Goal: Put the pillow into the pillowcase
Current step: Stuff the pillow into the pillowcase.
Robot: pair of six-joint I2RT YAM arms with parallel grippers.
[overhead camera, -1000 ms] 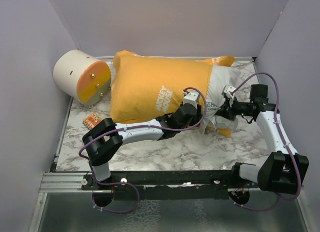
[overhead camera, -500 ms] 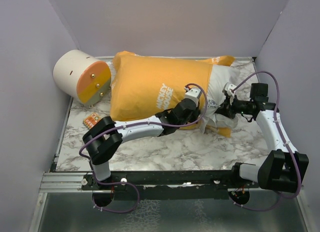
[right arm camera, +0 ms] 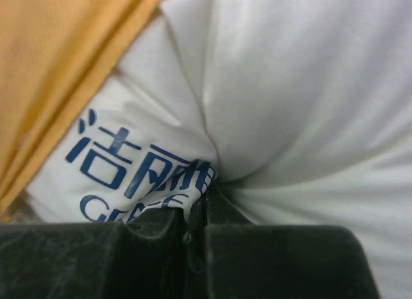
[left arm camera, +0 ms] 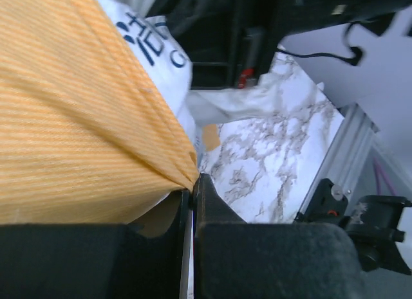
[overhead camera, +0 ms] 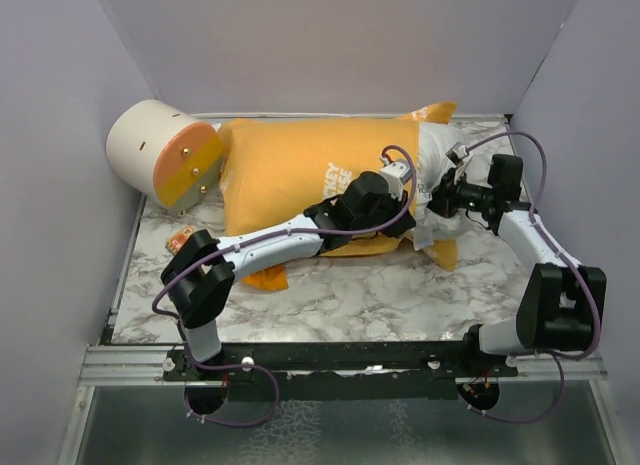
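The orange-yellow pillowcase [overhead camera: 285,175] lies across the back of the marble table [overhead camera: 400,295] with the white pillow [overhead camera: 433,150] sticking out of its right end. My left gripper [overhead camera: 410,190] reaches over the case to its open edge. In the left wrist view the left gripper [left arm camera: 192,182] is shut on a pinched fold of the pillowcase [left arm camera: 77,119], beside the pillow [left arm camera: 151,45]. My right gripper [overhead camera: 437,198] meets the pillow's exposed end. In the right wrist view the right gripper [right arm camera: 205,191] is shut on the pillow [right arm camera: 290,99] by its blue-lettered label, with the pillowcase [right arm camera: 58,48] at upper left.
A cream-and-orange cylinder [overhead camera: 160,155] lies at the back left against the case. A small orange object [overhead camera: 180,240] sits near the left edge. An orange fabric corner [overhead camera: 265,278] shows under the left arm. Grey walls close in three sides; a metal rail [overhead camera: 130,363] runs along the front.
The left gripper closed on the pillowcase edge. The left gripper moved up and to the right, the right gripper toward the back wall, and the pillow and case shifted back with them.
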